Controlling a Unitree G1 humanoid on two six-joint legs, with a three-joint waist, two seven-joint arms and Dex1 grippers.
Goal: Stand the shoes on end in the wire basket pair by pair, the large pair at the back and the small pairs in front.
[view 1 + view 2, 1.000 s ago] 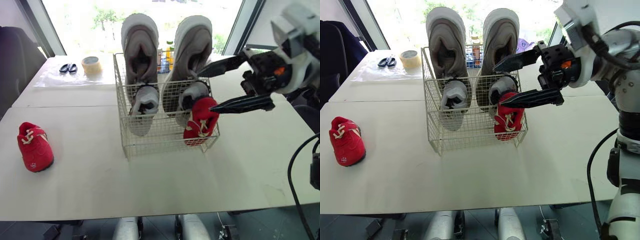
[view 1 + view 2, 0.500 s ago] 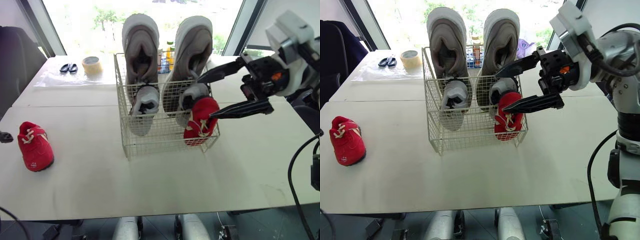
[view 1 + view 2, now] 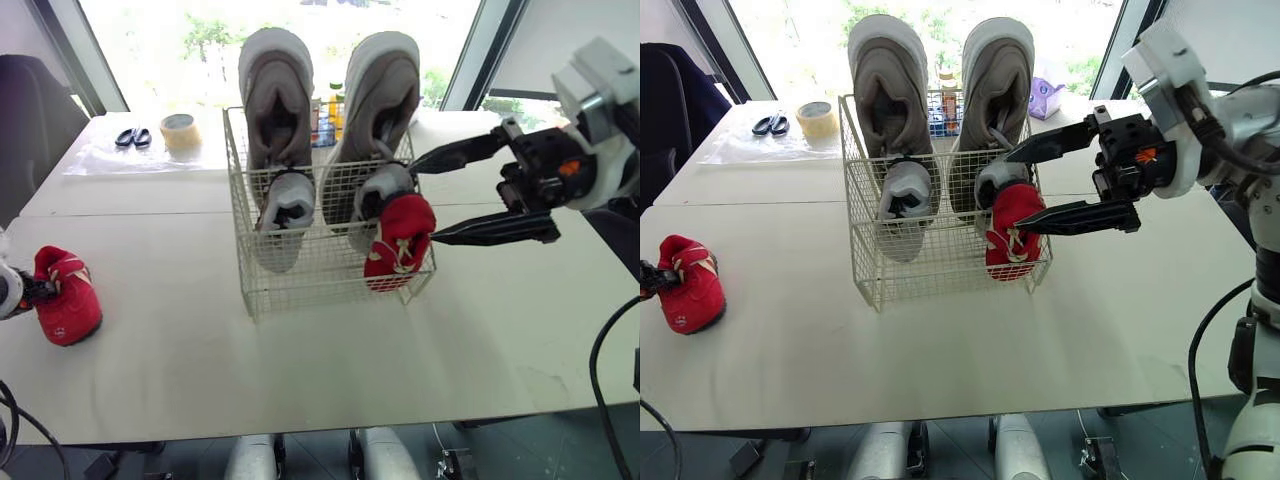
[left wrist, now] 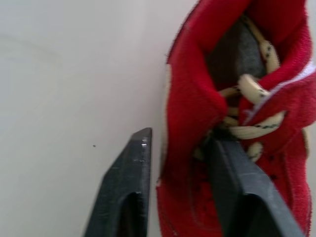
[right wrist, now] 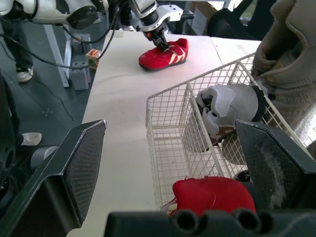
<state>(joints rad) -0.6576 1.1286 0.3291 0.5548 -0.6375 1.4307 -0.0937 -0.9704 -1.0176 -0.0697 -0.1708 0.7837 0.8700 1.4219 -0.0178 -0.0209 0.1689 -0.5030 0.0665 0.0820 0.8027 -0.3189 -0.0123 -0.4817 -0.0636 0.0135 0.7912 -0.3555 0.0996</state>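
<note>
Straddling one side wall of the loose red shoe [image 3: 66, 308] at middle left of the tabletop [image 3: 300, 370] with the left claw [image 4: 180, 138], closing; holding the right claw [image 3: 422, 202] wide apart beside the wire basket [image 3: 320, 285], right of centre.

White wire basket [image 3: 330, 285] mid-table; far row blocked by tall grey shoes [image 3: 278, 100] rising above rim; small grey shoes [image 3: 285, 210] just in front; red cream-laced shoe [image 3: 400, 235] fills near-right corner; near-left corner open from above; right gripper [image 3: 1013, 193], fingers spread wide, hangs at basket's right side; bare white tabletop [image 3: 180, 340] between basket and second red shoe [image 3: 68, 305] at left edge; yellow tape roll [image 3: 180, 130], black scissors [image 3: 130, 137] far left, close together.
</note>
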